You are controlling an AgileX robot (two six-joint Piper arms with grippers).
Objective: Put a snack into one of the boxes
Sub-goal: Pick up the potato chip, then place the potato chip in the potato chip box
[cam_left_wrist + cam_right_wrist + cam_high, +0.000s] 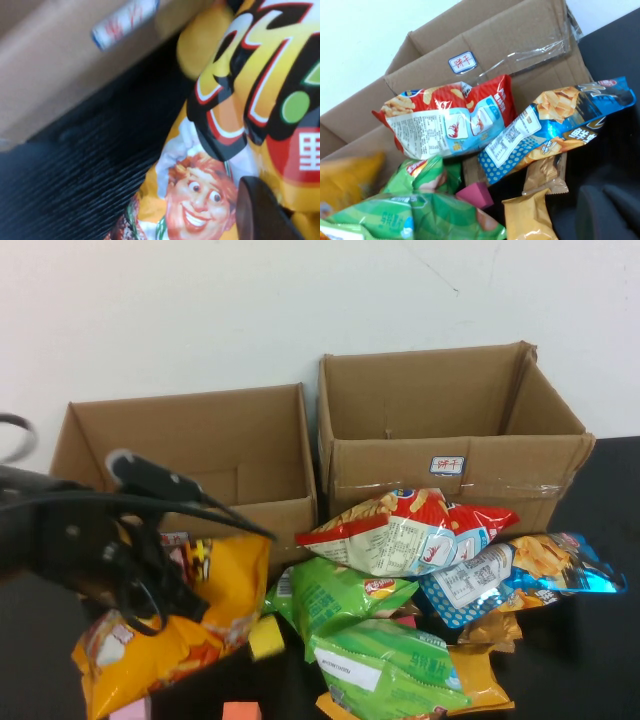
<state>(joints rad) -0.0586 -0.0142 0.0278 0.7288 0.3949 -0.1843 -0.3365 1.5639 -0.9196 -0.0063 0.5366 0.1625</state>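
Two cardboard boxes are sitting open at the back of the black table [600,640]: the left box [190,455] and the right box [450,430], the latter wearing a small label on its front wall. The left gripper [150,590] is hovering in front of the left box, clenching the yellow snack bag [190,630] so that it is hanging below the arm; in the left wrist view one dark finger [262,212] is pressing against the bag's cartoon-chef print. Right of it, a pile is lying before the right box: a red chip bag [405,530] on top, leaning on the box front, a blue bag [520,575] beside it, and green bags [370,640] lower down. The right gripper is not showing clearly anywhere, so its state is impossible to tell.
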